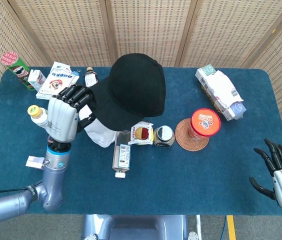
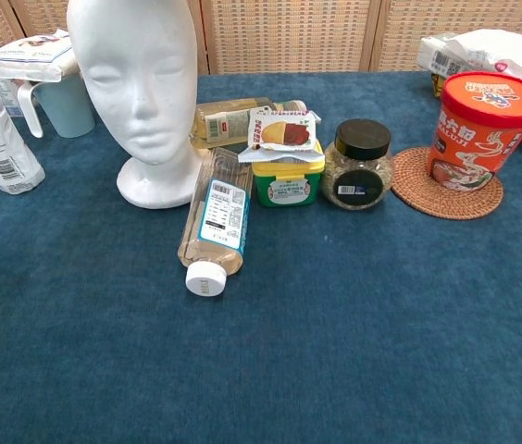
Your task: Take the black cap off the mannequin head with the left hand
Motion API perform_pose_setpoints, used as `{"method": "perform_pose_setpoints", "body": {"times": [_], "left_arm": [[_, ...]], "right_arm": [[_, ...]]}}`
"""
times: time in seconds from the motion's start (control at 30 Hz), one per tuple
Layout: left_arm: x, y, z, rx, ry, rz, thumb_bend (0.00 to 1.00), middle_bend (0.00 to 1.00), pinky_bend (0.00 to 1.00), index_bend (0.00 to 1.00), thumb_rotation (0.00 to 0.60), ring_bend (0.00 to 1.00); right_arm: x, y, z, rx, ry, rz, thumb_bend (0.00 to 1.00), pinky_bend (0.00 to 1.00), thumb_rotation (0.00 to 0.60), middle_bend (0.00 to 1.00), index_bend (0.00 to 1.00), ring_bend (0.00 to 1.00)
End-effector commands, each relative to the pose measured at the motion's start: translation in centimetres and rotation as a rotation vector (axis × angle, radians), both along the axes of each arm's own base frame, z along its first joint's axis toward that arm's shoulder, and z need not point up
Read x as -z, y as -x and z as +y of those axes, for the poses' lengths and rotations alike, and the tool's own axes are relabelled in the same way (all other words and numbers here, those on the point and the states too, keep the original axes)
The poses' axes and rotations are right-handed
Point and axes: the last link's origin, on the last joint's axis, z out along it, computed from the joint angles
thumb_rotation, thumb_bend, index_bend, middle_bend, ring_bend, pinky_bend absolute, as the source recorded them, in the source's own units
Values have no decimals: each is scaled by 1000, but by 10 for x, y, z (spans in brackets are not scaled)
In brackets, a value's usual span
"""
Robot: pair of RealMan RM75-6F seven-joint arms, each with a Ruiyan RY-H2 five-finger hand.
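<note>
The black cap (image 1: 133, 90) hangs in the air, off the mannequin head, and in the head view it covers much of that head. My left hand (image 1: 65, 117) grips the cap by its brim at the left side. The white foam mannequin head (image 2: 136, 83) stands bare on the blue table in the chest view, where neither the cap nor a hand shows. Only its lower part (image 1: 101, 134) peeks out below the cap in the head view. My right hand (image 1: 280, 175) hovers at the table's near right corner, fingers spread, holding nothing.
A clear bottle (image 2: 215, 220) lies in front of the mannequin head, beside a snack tub (image 2: 286, 166) and a black-lidded jar (image 2: 357, 165). A red noodle cup (image 2: 477, 125) stands on a woven coaster. A yellow-capped bottle (image 1: 37, 114), packets and a green can (image 1: 15, 67) crowd the far left.
</note>
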Motion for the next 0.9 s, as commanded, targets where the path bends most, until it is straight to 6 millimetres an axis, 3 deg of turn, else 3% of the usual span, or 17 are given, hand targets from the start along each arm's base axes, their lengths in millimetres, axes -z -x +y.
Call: {"method": "perform_pose_setpoints", "body": {"times": [0.03,0.23,0.27,0.33,0.4,0.5,0.67,0.9], "left_arm": [[17,-15,5,-15,23,7,282,555,627,700,600,443],[51,-22,6,-45,90,51,276,550,615,698,600,438],[56,-21,6,-47,114,68,263,511,585,661,600,409],[65,-18,6,-74,191,92,222,355,493,496,600,293],[72,-15,1,-113,294,121,165,121,386,214,600,138],[67,-16,-5,-123,321,153,102,1,319,15,600,46],[54,-18,-13,-101,349,113,74,0,300,0,600,26],[16,-16,-17,-86,321,27,73,0,292,0,600,23]], "right_arm": [[1,1,-1,4,-9,0,249,0,600,0,157,0],[3,4,-3,14,-32,3,249,0,600,0,157,0],[2,5,-3,15,-32,2,249,0,600,0,157,0],[1,5,-2,15,-26,-4,249,0,600,0,157,0],[0,5,-2,13,-22,-2,249,0,600,0,157,0],[1,4,-1,12,-26,2,250,0,600,0,157,0],[2,3,-1,10,-23,6,249,0,600,0,157,0],[3,3,-1,10,-25,10,249,0,600,0,157,0]]}}
